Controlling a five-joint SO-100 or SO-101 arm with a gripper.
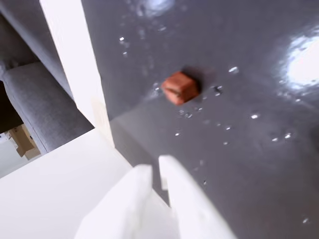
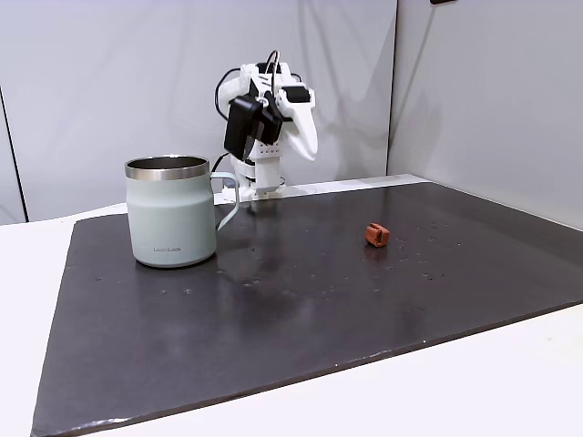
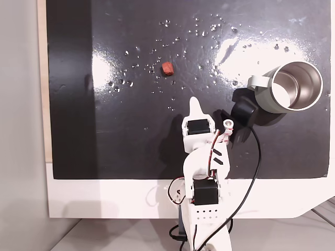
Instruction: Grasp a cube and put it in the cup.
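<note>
Looking down the wrist view, I see my pincer [image 1: 155,172] nearly closed, holding nothing; the cube [image 1: 179,88] lies on the tabletop [image 2: 301,300], well apart from the cup [image 2: 173,211]. Nothing is done yet.

Small rust-orange cube [image 2: 376,235] on the dark mat, seemingly notched; pale grey-green steel-rimmed cup [image 2: 172,211] upright, well apart

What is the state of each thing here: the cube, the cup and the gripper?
cube: lying free on the dark mat, not gripped, apart from the cup.
cup: upright on the mat, open at the top, nothing seen inside from above.
gripper: raised above the mat, short of the cube, holding nothing, fingers nearly together.
</note>
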